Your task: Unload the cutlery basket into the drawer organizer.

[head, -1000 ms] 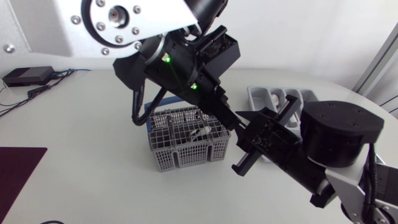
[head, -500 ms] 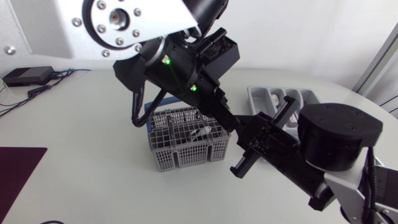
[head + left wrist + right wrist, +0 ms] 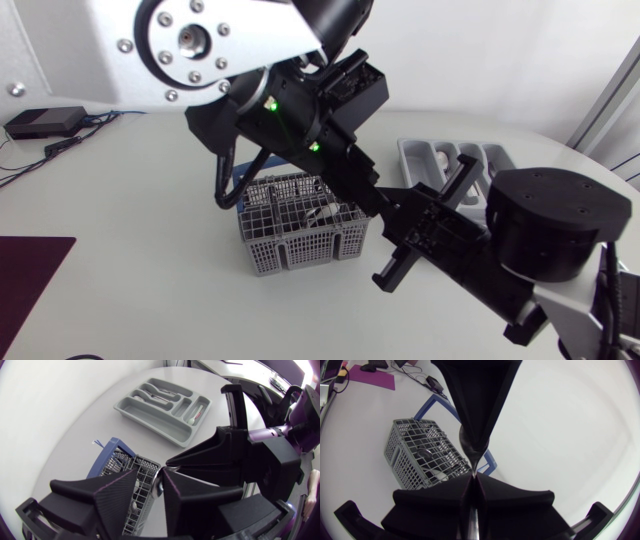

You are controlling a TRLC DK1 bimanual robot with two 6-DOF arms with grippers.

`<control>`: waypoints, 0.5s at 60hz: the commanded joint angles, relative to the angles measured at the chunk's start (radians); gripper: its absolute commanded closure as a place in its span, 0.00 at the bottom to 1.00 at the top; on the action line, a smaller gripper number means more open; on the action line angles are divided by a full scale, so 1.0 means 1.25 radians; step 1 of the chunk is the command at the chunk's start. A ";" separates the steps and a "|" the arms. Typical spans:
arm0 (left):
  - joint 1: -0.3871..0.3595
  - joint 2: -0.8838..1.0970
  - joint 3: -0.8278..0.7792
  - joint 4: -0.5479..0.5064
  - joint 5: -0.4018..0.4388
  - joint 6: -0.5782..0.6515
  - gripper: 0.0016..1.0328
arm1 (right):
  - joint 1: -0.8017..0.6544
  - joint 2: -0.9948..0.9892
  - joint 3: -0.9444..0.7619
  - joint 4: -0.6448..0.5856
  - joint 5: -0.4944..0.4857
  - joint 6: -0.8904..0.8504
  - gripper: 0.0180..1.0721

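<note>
**Hand-over stage of unloading**, judged from how the two arms meet.

- **Bench** [image 3: 120,200]: carries all the task's things.
- **Left arm** [image 3: 270,100]: extends across the cutlery basket [image 3: 300,245], which holds further pieces.
- **Right arm** [image 3: 550,240]: meets the left arm from the opposite side.
- **Drawer organizer** [image 3: 150,412]: lies apart from the basket, beyond both arms, with cutlery in some compartments.
- **Left gripper** [image 3: 150,474]: fingers well apart, one end of a cutlery piece [image 3: 468,442] loose between them.
- **Right gripper** [image 3: 471,480]: fingers pressed together on the thin shaft of the same piece, tip to tip with the left.
- **The piece**: hangs in the air just beside the basket, held by the right gripper only.

Next move, as judged: the left arm draws away, then the right arm carries the piece to a matching compartment.
</note>
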 commanded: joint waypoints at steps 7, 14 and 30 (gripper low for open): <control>0.047 -0.070 -0.001 0.055 -0.024 -0.033 0.16 | -0.012 -0.070 -0.042 -0.066 -0.065 -0.018 0.94; 0.091 -0.121 0.002 0.093 -0.024 -0.057 0.14 | -0.061 -0.096 -0.059 -0.114 -0.130 -0.018 0.94; 0.140 -0.147 -0.025 0.074 -0.025 -0.038 0.14 | -0.265 -0.168 -0.098 -0.218 -0.335 -0.074 0.94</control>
